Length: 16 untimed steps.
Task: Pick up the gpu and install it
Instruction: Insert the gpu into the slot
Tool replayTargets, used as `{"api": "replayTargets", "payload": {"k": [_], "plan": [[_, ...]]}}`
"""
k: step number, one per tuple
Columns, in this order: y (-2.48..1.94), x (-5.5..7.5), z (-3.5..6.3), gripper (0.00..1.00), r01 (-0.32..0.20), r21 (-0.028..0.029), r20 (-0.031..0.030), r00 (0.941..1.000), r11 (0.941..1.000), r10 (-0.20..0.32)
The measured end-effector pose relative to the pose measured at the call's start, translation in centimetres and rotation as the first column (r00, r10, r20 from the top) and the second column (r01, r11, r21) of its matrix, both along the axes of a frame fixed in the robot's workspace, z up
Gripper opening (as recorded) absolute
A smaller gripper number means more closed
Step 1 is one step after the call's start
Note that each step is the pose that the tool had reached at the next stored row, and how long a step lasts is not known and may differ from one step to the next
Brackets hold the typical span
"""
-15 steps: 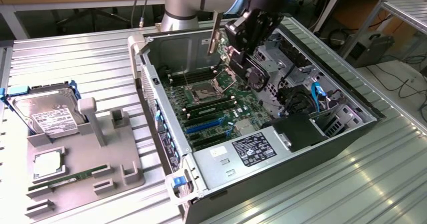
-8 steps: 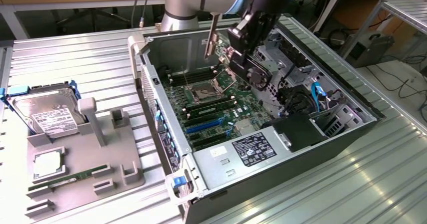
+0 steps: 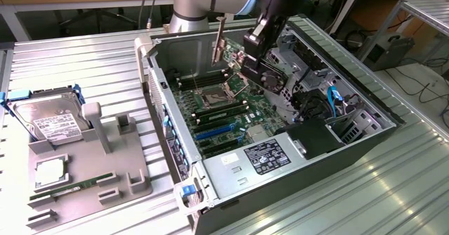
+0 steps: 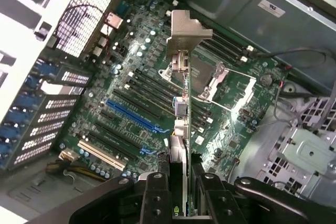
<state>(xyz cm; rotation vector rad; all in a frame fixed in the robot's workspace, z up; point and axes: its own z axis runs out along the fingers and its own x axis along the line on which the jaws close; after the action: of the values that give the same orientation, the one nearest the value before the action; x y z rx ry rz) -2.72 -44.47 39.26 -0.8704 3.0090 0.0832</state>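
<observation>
My gripper (image 3: 254, 48) is shut on the gpu (image 3: 235, 56), holding the thin dark card on edge above the open computer case (image 3: 365, 109). The card's silver end bracket (image 3: 218, 38) points toward the exterior view's left. In the wrist view the gpu (image 4: 181, 108) shows edge-on, its bracket (image 4: 186, 30) farthest from the camera, and my gripper (image 4: 181, 200) clamps it between black fingers (image 4: 156, 195). Below the card lies the green motherboard (image 4: 231, 114) with a long blue slot (image 4: 134, 116) and a white slot (image 4: 102, 155). The card hangs apart from the board.
A grey fixture (image 3: 91, 161) at the exterior view's left carries a silver hard drive (image 3: 46, 116), a square chip (image 3: 50, 172) and a green memory stick (image 3: 73, 185). Inside the case are a black box (image 3: 316, 138), blue cables (image 3: 333, 101) and the perforated rear panel (image 4: 84, 9).
</observation>
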Motion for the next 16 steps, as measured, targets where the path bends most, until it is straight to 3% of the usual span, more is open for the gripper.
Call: {"api": "replayTargets", "payload": {"k": [4,8,11,16], "plan": [[0.00,0.00,-0.15,0.26,-0.073,-0.0002,0.0047,0.9974,0.9974,0.073],[0.00,0.00,-0.32,0.26,-0.147,-0.0006,0.0088,0.9891,0.9892,0.147],[0.00,0.00,-0.47,0.26,-0.213,-0.0012,0.0120,0.9771,0.9771,0.213],[0.00,0.00,-0.74,0.26,-0.313,-0.0023,0.0160,0.9497,0.9498,0.313]]}}
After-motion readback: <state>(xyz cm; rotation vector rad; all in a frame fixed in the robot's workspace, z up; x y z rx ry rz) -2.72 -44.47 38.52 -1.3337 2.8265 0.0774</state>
